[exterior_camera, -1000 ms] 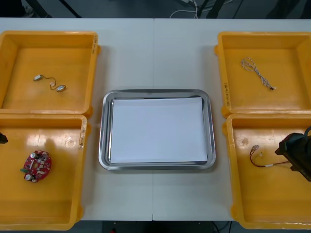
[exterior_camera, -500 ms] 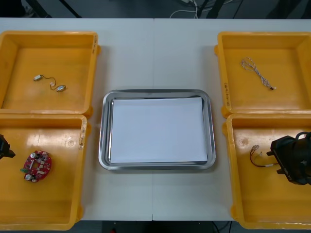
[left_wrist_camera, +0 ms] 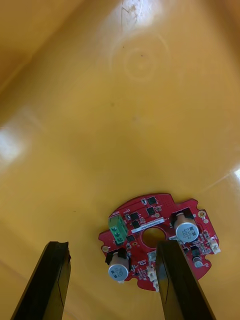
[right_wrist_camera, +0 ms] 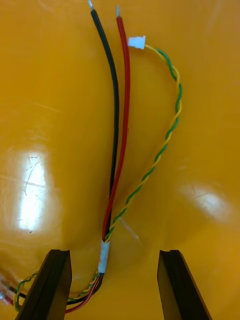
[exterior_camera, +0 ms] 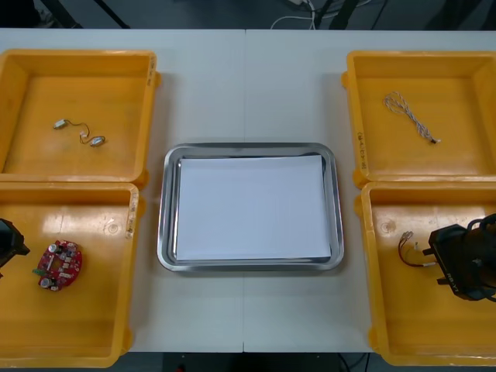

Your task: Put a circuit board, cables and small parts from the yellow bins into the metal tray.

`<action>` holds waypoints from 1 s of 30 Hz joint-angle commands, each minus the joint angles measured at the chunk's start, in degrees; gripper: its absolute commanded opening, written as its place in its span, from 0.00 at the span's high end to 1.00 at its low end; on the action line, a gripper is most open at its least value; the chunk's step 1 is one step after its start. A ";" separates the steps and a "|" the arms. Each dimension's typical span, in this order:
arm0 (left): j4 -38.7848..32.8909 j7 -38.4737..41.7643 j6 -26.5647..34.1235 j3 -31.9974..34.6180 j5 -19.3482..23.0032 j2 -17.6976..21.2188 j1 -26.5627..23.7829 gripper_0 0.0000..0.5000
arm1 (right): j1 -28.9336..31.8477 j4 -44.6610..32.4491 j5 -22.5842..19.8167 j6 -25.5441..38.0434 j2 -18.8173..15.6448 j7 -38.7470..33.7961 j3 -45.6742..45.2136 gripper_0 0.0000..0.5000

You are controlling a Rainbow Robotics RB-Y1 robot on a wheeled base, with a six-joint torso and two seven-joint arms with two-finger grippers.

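- We see a light counter (exterior_camera: pixel 248 85) carrying everything.
- At its middle lies the metal tray (exterior_camera: pixel 164 209), white inside, with nothing in it.
- Four yellow bins (exterior_camera: pixel 77 325) flank the tray, two at each side.
- The right claw (right_wrist_camera: pixel 114 252) hangs over the near right bin, its fingers spread wide with a cable bundle between them and pinching nothing.
- The left claw (left_wrist_camera: pixel 112 245) hangs over the near left bin at the counter's left edge, its fingers spread too.
- The round red circuit board (exterior_camera: pixel 59 264) lies flat on the floor of the near left bin. In the left wrist view it sits partly between the fingers, with one finger crossing in front of it.
- The cable bundle (right_wrist_camera: pixel 117 150) lies in the near right bin: a black strand, a red one and a twisted yellow-green pair, taped together near the fingers.
- A pale twisted cable (exterior_camera: pixel 409 116) lies alone in the far right bin.
- Two small metal parts (exterior_camera: pixel 77 133), joined by a thin wire, lie in the far left bin.
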 commanded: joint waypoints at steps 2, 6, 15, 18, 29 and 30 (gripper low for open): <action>1.44 0.14 -3.04 -1.99 -1.06 -1.16 1.47 0.00 | 0.65 -0.27 0.09 -0.53 0.46 -3.31 1.38 0.00; 3.46 -0.30 -5.85 -2.78 -1.41 -1.16 1.56 0.00 | 0.65 -0.27 -0.26 -0.79 0.46 -4.19 1.73 0.00; 5.21 -0.56 -7.79 -4.45 -2.12 -1.16 1.91 0.00 | -0.41 2.10 -0.87 -2.37 0.46 -5.33 2.70 0.00; 5.21 -0.65 -8.23 -4.71 -2.03 -1.16 2.62 0.00 | -0.41 2.19 -0.87 -2.55 0.46 -5.42 2.87 0.00; 5.21 -1.26 -10.78 -5.86 -1.24 -1.42 4.99 0.00 | -0.41 3.07 -0.78 -4.22 0.46 -5.42 4.37 1.00; 5.21 -1.26 -10.78 -5.86 -1.24 -1.60 4.99 0.00 | -0.41 3.07 -0.78 -4.22 0.46 -5.42 4.37 1.00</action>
